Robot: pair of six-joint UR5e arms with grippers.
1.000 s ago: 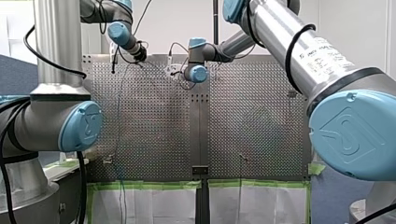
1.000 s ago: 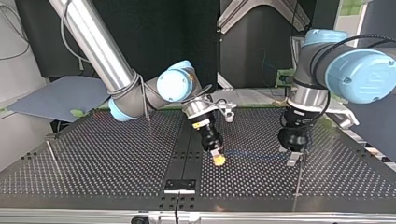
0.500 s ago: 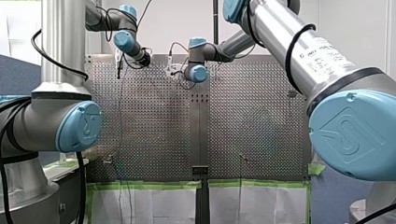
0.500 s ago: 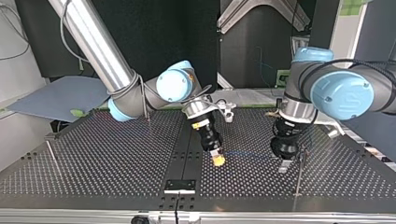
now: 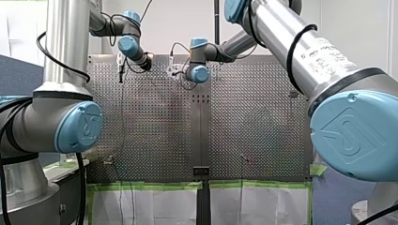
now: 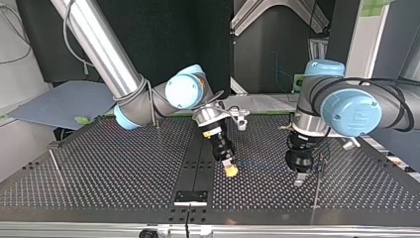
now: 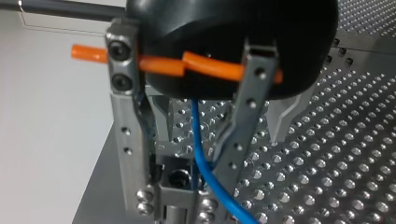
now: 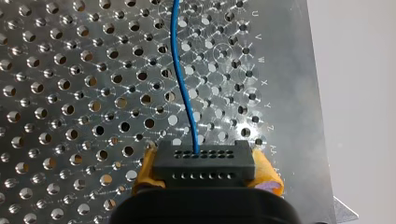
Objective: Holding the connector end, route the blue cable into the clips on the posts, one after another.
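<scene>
My right gripper (image 8: 205, 173), yellow pads (image 8: 267, 175), is clamped on the black rectangular connector block (image 8: 203, 158). The thin blue cable (image 8: 180, 70) leaves it over the perforated metal table (image 8: 70, 93). My left gripper (image 7: 182, 205): metal fingers (image 7: 128, 140) apart, cable running loose between them.

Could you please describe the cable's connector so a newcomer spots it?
On the perforated metal table, follow the thin blue cable to its end. My right gripper's yellow-padded jaws clamp the black rectangular connector, marked by two rows of tiny holes.

Letters U to Z (image 8: 265, 82) (stamped) edge the perforated table (image 8: 292, 93).
</scene>
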